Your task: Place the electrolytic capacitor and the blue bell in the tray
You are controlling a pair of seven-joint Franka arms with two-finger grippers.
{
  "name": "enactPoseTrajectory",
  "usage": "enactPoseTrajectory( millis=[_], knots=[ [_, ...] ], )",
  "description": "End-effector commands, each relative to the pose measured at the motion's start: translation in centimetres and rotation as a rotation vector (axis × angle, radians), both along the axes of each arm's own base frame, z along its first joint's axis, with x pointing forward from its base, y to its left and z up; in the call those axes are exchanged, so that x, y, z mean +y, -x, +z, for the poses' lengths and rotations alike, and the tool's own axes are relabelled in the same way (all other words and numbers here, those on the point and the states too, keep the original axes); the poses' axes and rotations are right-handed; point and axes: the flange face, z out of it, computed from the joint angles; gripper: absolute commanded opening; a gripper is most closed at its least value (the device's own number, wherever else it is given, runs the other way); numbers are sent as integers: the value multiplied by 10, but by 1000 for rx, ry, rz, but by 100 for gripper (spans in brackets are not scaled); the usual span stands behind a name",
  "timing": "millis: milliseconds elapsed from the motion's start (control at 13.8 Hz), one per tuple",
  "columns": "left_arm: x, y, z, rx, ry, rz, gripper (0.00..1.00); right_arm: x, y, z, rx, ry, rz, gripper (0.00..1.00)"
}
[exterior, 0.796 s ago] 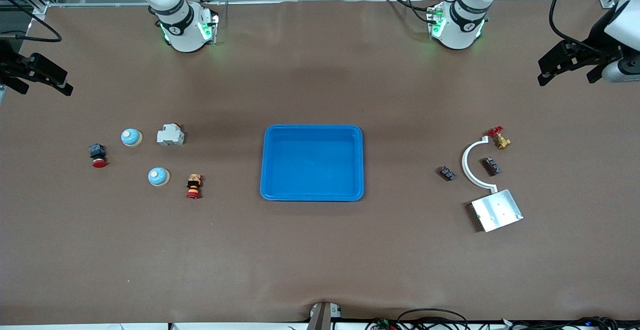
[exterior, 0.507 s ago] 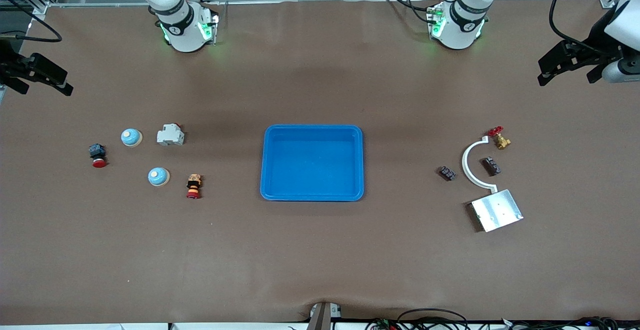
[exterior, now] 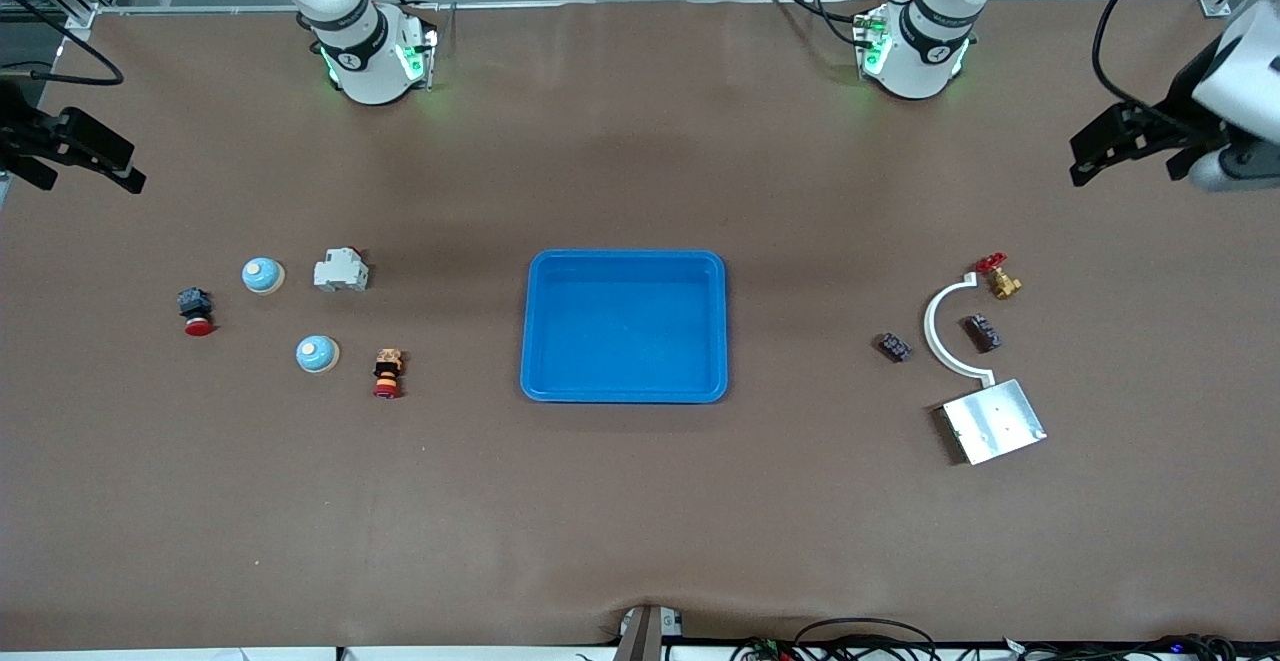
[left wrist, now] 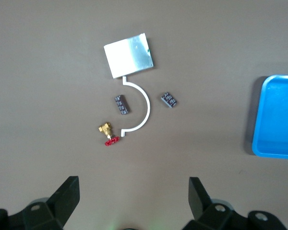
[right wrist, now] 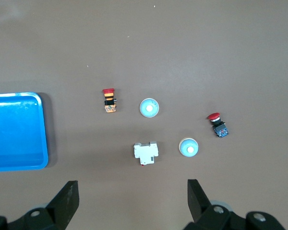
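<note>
The bright blue tray (exterior: 623, 326) lies at the table's middle; it also shows in the left wrist view (left wrist: 277, 123) and in the right wrist view (right wrist: 17, 132). Two blue bells (exterior: 263, 275) (exterior: 317, 353) stand toward the right arm's end, and both show in the right wrist view (right wrist: 188, 147) (right wrist: 149, 108). Two small dark block parts (exterior: 894, 347) (exterior: 982, 332) lie toward the left arm's end. I cannot tell which thing is the capacitor. My left gripper (exterior: 1127, 176) (left wrist: 132, 191) is open and empty, high over the left arm's end. My right gripper (exterior: 90, 181) (right wrist: 132, 194) is open and empty, high over the right arm's end.
Near the bells are a white breaker (exterior: 341, 270), a red pushbutton (exterior: 196, 310) and an orange-black stop button (exterior: 387, 372). Near the dark parts are a brass valve (exterior: 1000, 279), a white curved piece (exterior: 986, 379) and a silver plate (exterior: 993, 421).
My left gripper has shifted slightly at its end of the table. The right gripper and all objects are where they were.
</note>
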Motion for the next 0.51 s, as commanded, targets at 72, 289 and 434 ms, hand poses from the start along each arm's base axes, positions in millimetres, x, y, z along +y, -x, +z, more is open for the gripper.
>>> enactPoseTrajectory(
  millis=[72,289,434],
  knots=[
    [-9,-17,-67,42,-36,141,100,-3,2,3,-15,12,4,100],
    [-37,-14,-131,20,-42,283,100,-2,1,3,-15,11,4,100],
    [-48,-10,-167,4,-40,361,100,-7,1,2,-17,10,13,100]
  ],
)
